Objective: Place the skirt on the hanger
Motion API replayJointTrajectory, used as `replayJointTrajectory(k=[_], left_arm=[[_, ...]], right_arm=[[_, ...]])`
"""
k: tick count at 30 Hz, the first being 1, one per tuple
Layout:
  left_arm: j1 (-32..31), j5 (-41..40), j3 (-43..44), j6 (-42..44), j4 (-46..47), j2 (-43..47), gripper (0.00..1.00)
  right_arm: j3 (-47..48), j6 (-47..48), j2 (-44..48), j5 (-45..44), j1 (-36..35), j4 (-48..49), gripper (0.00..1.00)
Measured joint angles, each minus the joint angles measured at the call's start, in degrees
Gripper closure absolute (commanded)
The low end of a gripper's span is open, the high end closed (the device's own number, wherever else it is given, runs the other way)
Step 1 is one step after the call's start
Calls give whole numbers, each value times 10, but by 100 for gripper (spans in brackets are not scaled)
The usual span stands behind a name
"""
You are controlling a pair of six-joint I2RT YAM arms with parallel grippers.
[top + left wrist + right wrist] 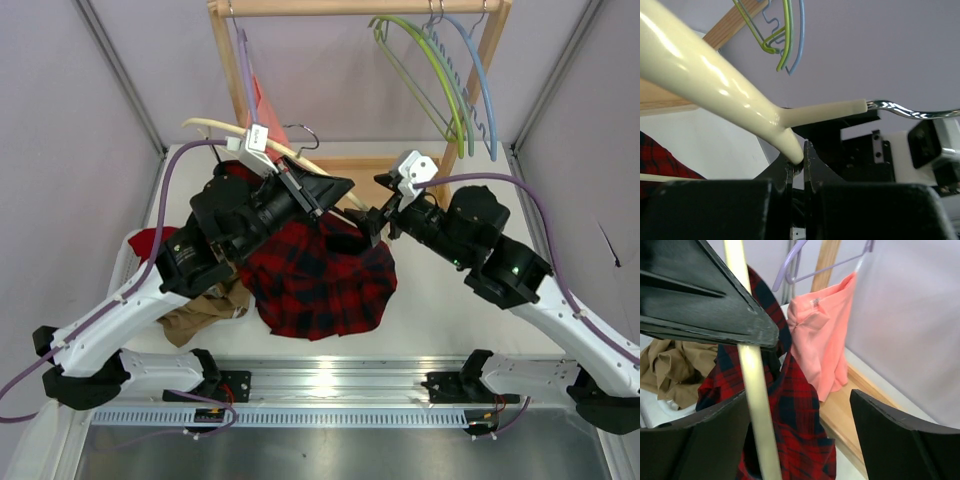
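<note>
My left gripper (322, 195) is shut on the cream hanger (225, 127) near its neck and holds it above the table. In the left wrist view the hanger (715, 85) runs up to the left from the closed jaws, and its metal hook (910, 110) points right. The red and black plaid skirt (320, 280) lies heaped below, part of it raised against the hanger's lower bar (757, 405). My right gripper (368, 222) is open, its fingers wide apart around the skirt's (800, 430) raised fabric and the bar, gripping neither.
A wooden rack (350, 8) at the back carries green and blue hangers (450, 90), and a lilac hanger (245, 70) with a salmon-pink garment (825, 335). Tan cloth (200, 310) lies at the left by the skirt. The rack's wooden base (845, 425) is below my right gripper.
</note>
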State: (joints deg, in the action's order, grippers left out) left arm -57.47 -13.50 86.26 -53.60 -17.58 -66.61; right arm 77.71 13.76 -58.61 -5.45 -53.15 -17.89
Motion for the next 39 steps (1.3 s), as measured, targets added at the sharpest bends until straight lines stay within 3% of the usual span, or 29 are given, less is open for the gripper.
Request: replayJointTrajectory(k=[11,18,21,24,31,39], left_arm=[[3,10,-22,-36,6,13,100],[4,-7,-50,-78,26,23,100],[4,-14,-54,-90,26,23,100],[4,-19,-55,-93,27,23,100],[1,-56,-60,-90,27,20,100],[1,-88,-64,-88,26,16,100]], right_arm=[[0,-30,-60,142,36,25,54],[-9,-46,-56,171,34,31,65],[-11,-52,-55,172,35,31,63],[-11,-61,-55,167,35,30,49],[41,-100,-72,132,30,-21,32],[115,-123,-90,132,29,-67,36]])
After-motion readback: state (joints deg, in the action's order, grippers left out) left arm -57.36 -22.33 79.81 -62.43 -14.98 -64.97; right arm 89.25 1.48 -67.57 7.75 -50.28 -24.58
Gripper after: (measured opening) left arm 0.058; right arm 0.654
